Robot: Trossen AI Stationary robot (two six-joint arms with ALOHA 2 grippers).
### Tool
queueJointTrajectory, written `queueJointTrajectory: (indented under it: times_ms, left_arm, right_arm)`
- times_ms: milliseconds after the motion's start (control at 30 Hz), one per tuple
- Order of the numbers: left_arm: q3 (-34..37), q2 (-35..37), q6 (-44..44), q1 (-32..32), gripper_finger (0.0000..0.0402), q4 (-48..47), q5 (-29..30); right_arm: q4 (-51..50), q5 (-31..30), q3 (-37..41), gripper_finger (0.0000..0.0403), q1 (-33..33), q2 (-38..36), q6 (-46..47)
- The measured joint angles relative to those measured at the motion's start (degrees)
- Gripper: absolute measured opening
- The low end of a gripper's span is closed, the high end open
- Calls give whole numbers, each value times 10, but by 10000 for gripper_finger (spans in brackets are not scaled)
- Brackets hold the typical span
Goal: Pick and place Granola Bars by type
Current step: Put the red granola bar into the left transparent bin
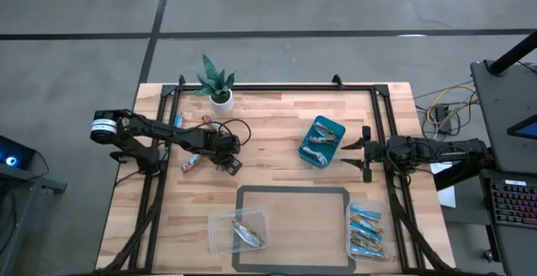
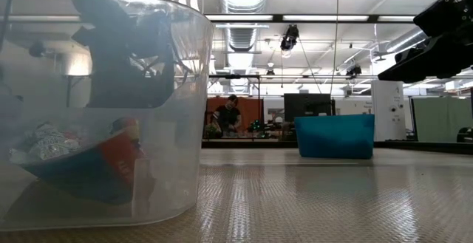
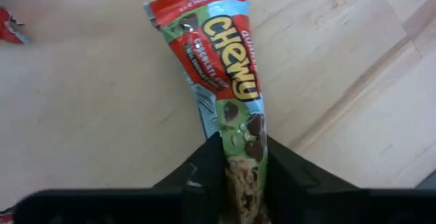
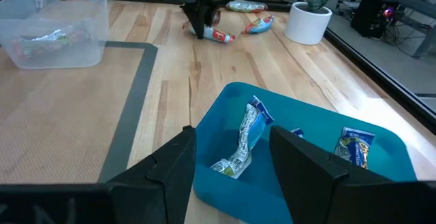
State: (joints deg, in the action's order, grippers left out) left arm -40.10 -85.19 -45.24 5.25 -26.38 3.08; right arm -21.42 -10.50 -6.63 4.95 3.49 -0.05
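A red and green "Chewy" granola bar [image 3: 225,81] lies on the wooden table left of centre, and my left gripper [image 1: 227,160] is shut on it. The right wrist view also shows this bar [image 4: 222,37] beneath the left gripper [image 4: 204,20]. Loose bars [image 1: 207,121] lie nearby [image 1: 191,163] and by the plant. A teal bin [image 1: 322,140] holds blue and silvery bars [image 4: 245,139]. My right gripper [image 4: 235,183] stands open just above the bin's right rim, touching nothing. My left gripper pinches one end of the bar [image 3: 244,157] between its two fingers [image 3: 204,166], one on each long side. The fingers come steeply from above, pointing down. The rest of the bar stretches away from them, flat on the table.
A white pot with a green plant [image 1: 220,91] stands at the far edge. A clear tub [image 1: 239,230] with one bar and another clear tub [image 1: 367,232] with several bars sit at the near edge, either side of a taped rectangle [image 1: 294,190]. Black frame rails run along the table's sides.
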Motion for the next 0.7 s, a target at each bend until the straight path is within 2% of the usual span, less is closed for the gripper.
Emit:
queueJointTrajectory:
  times_ms: [167,467,700]
  left_arm:
    - [0,4,-17,0,17,-1,-1]
    - [-9,23,-83,0,10,-22,5]
    - [-65,29,-140,0,8,-93,10]
  right_arm:
    - [0,0,0,176,0,0,0]
    - [0,0,0,176,0,0,0]
    - [0,0,0,176,0,0,0]
